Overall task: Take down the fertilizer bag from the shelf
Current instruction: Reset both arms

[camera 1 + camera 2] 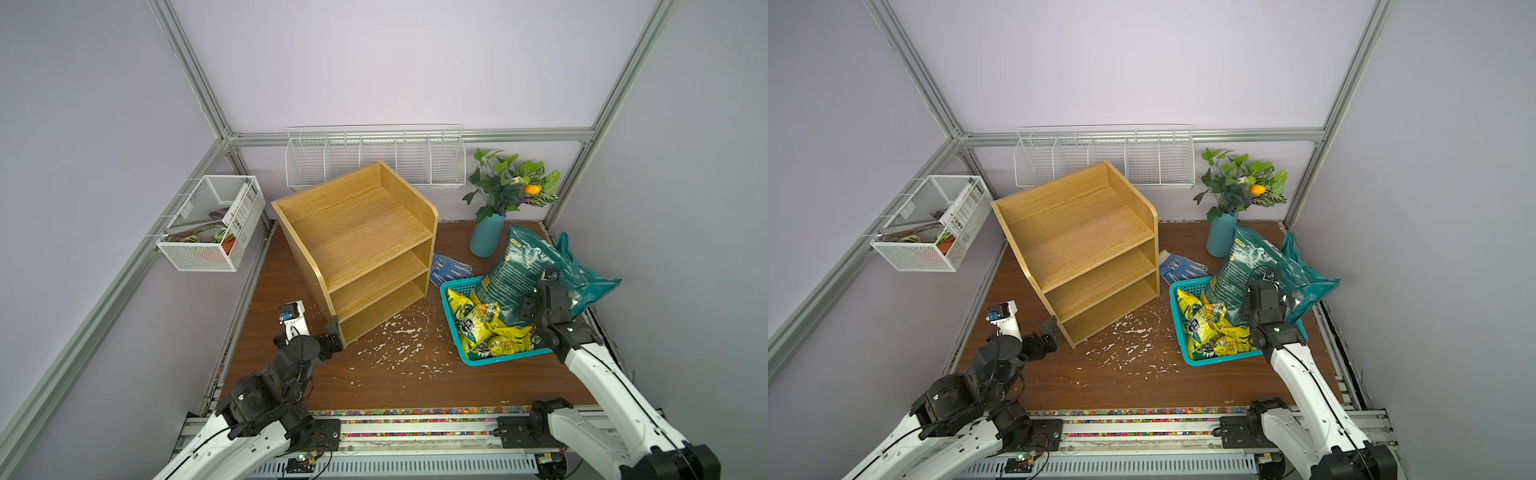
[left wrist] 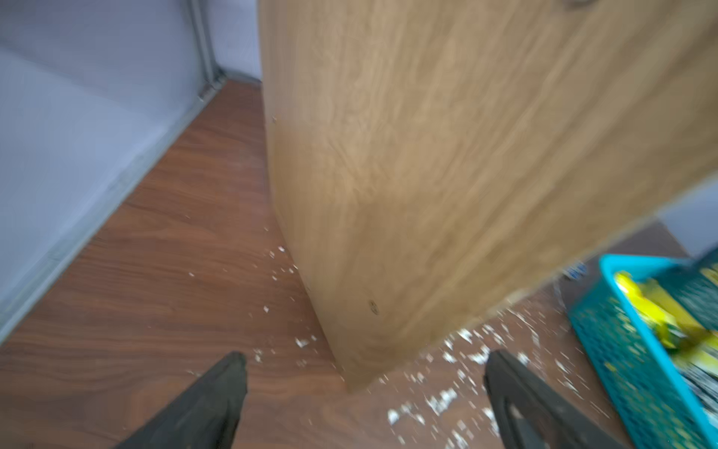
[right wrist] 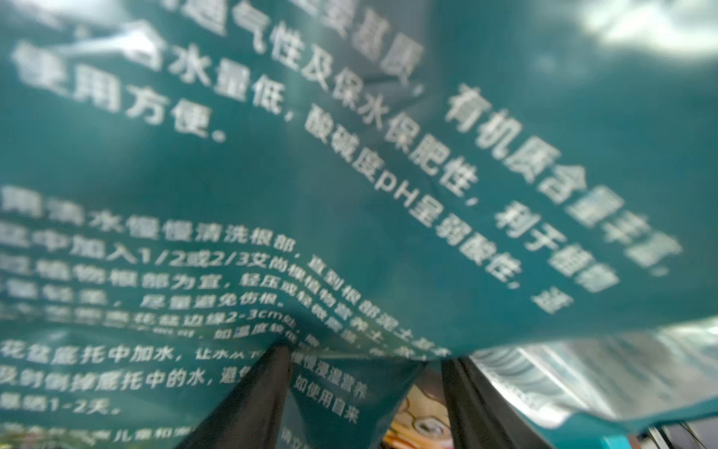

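Left of the light oak-coloured wooden three-tier shelf (image 1: 357,224), a white mesh wire basket (image 1: 199,255) hangs on the wall. At the shelf's near bottom corner the left gripper (image 2: 367,355) stands with its black fingers spread, straddling that corner and clamping nothing. All three tiers are bare. White flakes (image 1: 399,332) litter the brown floor in front of the shelf.

Right of the shelf lies a blue knitted glove (image 1: 451,268), then a teal plastic lattice basket (image 1: 451,316) of yellow packets (image 1: 486,328). The dark teal printed plastic fertilizer bag (image 1: 515,270) leans in that basket, off the shelf. The right gripper (image 3: 367,357) sits against the bag, jaws apart, with a loose fold of film between them that is not pinched.

Assessment: removal is effectively done, and the step in hand is release. Recommend backing the fingers straight out, so neither snags the fold and tips the bag toward the teal ceramic vase (image 1: 486,237) behind.
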### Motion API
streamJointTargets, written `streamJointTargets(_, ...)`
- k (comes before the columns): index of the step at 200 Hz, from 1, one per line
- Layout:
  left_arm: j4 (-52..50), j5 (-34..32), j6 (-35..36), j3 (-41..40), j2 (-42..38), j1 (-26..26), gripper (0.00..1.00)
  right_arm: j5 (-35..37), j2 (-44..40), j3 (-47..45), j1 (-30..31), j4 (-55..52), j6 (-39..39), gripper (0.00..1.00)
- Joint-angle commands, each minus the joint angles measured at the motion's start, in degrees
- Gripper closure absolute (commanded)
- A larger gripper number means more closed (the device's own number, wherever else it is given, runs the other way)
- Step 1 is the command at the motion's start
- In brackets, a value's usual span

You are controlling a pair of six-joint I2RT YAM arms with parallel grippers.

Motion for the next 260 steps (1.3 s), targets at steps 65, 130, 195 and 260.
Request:
streamJointTargets(65,30.02,22.92,7.59,-12.44,9.37,47.21,0.00,-4.36,8.14,-17.20,-1.30,40.97,-10.62,0.27)
streamJointTargets(130,48.18,30.21,14.51,-13.67,24.53,52.34,0.00,-6.90,17.11,-16.90,-2.74,53.86,-13.56,0.27)
streamJointTargets(195,72.69,30.25,26.59,-17.00,42.27,52.34,0.00,-8.72,17.61,-18.11,-3.86,57.55,-13.41,0.27)
streamJointTargets(260,82.08,44.94,31.86,-13.11,52.51,52.34,0.00,-8.64,36.56,-16.59,-4.27,78.10,-13.57,0.26)
